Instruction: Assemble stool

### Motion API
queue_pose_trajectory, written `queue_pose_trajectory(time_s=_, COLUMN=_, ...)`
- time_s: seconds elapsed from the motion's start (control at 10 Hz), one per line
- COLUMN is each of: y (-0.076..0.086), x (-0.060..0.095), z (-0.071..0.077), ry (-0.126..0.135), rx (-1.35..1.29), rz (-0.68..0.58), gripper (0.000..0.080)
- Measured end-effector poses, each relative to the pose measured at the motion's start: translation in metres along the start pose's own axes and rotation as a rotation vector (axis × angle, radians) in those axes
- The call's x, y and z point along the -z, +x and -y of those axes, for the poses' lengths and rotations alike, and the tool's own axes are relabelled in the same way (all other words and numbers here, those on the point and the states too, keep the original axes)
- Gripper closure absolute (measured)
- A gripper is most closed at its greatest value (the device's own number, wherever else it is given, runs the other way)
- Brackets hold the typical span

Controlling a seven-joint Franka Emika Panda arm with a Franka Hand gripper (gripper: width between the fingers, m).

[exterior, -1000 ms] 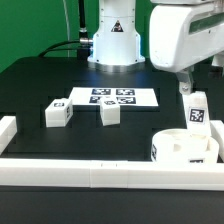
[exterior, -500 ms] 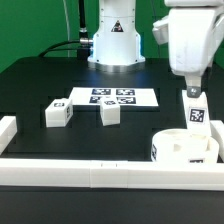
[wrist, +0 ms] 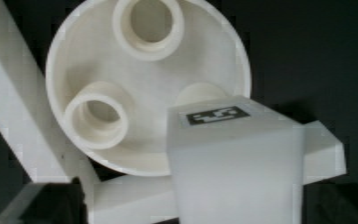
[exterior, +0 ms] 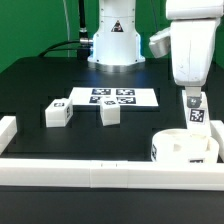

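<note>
At the near edge of the desk (exterior: 40, 85) a long white front rail (exterior: 100, 172) runs across the exterior view, meeting a short side rail (exterior: 8, 130) at that view's left. Just behind the front rail, toward the exterior view's right, sits the seat (exterior: 170, 150), a thick white ring with a tag on its wall.

Over the seat's far side we note a third leg (exterior: 196, 115), upright, tag facing the camera. The pincer (exterior: 191, 98) is open at its upper end. We cannot tell whether its lower end touches the seat.

Wrist view: the seat (wrist: 140, 90) shows its flat round face with two round sockets. The third leg (wrist: 238, 160) fills the foreground, tag on its end, covering part of the seat's face.

Farther back, near the desk's middle, two legs lie apart from each other: the first loose leg (exterior: 57, 113) toward the exterior view's left, the second loose leg (exterior: 110, 113) beside it. Just behind them lies the marker board (exterior: 112, 97), flat. Farthest back stands the arm's base (exterior: 115, 45).
</note>
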State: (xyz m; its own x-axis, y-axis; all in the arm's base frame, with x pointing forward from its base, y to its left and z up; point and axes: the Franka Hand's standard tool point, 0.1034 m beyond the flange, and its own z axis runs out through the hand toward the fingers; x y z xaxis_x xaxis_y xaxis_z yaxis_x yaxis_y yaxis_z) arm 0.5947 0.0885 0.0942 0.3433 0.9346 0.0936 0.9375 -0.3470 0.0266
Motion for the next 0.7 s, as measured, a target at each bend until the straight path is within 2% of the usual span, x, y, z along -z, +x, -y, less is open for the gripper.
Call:
queue_pose_trajectory(time_s=0.4, y=-0.0038, x=-0.0059, z=0.0016, ry=0.006, rx=-0.005, rz=0.003, gripper=0.0151)
queue_pose_trajectory(time_s=0.6, y=-0.0039, x=-0.0059, z=0.0017, ry=0.007, rx=-0.007, rz=0.003, gripper=0.0431)
queue_pose_trajectory(time_s=0.7, y=-0.0041, x=-0.0060, z=0.0017, ry=0.007, rx=-0.008, rz=0.003, gripper=0.0431)
